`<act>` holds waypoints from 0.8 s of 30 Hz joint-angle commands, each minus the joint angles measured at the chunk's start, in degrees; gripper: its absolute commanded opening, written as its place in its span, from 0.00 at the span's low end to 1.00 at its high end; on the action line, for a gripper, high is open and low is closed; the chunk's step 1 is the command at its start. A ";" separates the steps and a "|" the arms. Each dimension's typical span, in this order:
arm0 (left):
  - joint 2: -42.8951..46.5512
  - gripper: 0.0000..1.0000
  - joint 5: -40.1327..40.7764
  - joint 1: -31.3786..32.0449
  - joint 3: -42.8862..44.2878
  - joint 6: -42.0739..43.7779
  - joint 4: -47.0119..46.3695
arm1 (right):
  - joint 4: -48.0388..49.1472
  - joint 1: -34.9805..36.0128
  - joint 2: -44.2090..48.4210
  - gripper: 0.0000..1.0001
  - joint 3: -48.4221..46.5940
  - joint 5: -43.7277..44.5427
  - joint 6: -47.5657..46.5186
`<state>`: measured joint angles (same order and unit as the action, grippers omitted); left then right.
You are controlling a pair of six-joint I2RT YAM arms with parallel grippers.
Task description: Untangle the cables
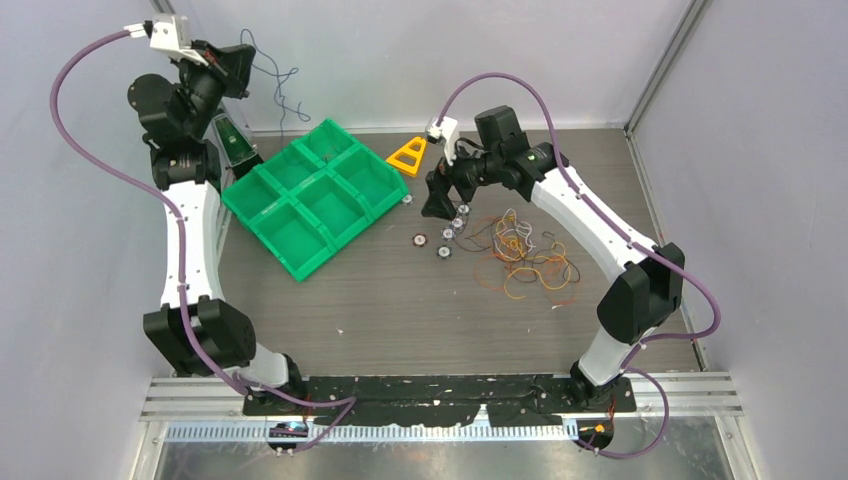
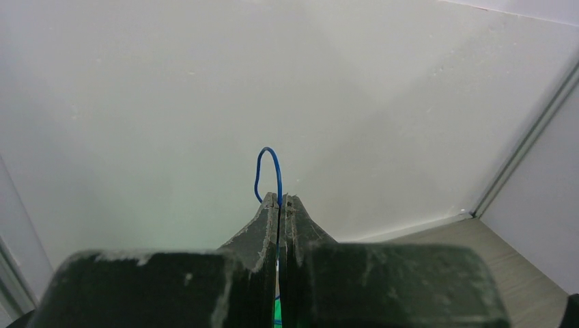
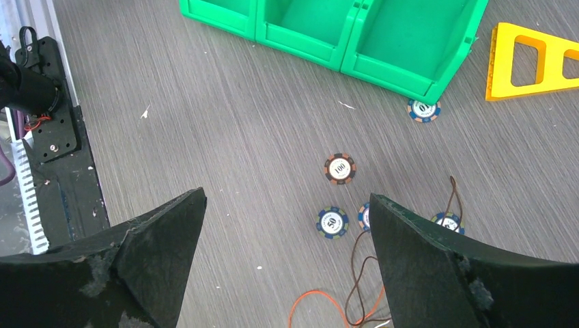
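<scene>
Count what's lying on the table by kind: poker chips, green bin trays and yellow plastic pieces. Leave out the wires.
Poker chips: 6
Green bin tray: 1
Yellow plastic piece: 1
Total: 8

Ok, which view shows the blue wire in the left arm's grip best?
Top external: the blue wire dangles there at most of its length against the back wall. Left wrist shows only a short loop of it poking past the shut left fingers. Right wrist shows none of it.
</scene>
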<state>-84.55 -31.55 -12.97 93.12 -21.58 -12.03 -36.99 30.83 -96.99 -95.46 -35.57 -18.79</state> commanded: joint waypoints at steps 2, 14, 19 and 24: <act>-3.64 0.00 -0.20 -1.86 4.61 1.83 -7.04 | -0.63 -0.69 2.65 0.95 -0.63 0.25 -1.21; -10.08 0.00 -0.93 -3.95 9.47 2.47 -7.53 | -1.92 -1.68 2.25 0.95 -1.04 0.35 -2.03; -11.00 0.00 -0.88 -5.05 9.13 4.51 -6.52 | -2.12 -1.90 2.02 0.95 -1.08 0.27 -2.08; -12.20 0.00 -0.86 -5.83 9.26 8.18 -4.41 | -2.53 -2.17 1.59 0.95 -1.29 0.26 -2.13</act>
<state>-95.68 -32.16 -17.96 100.16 -17.56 -15.62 -39.22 29.04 -96.99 -95.46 -35.42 -19.90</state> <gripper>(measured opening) 0.010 0.954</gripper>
